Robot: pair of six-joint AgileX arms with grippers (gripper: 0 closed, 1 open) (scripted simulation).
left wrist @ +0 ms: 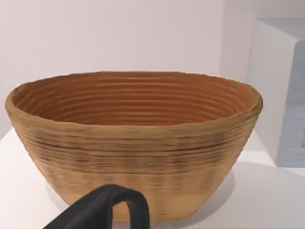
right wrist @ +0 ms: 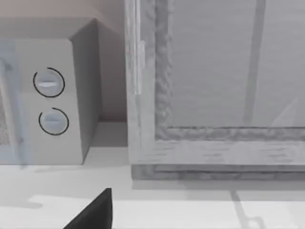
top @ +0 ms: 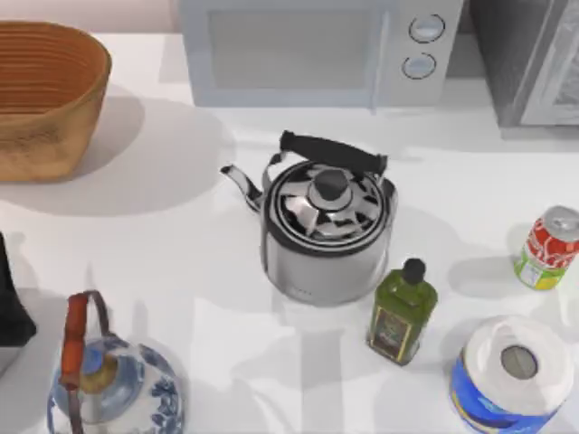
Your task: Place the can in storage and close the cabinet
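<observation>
While both AgileX arms sit back, the can stands upright at the table's right edge, roughly 3 o'clock from the steel kettle at centre. It is apart from the olive-oil bottle at its 8 o'clock and the blue-wrapped paper roll at its 6 o'clock. Its long axis runs vertical, silver top up.

The cabinet sits at the can's 12 o'clock, in the table's far right corner, next to the microwave. The right wrist view faces the cabinet front, w/ a dark tip of the right gripper low in shot; how far its fingers are spread, can't tell, and nothing is seen held.

The left gripper points at the woven basket at far left, well apart from the can; spread likewise can't be told.

Judgement: the right arm is nearer by far, so the pick looks like its job.
</observation>
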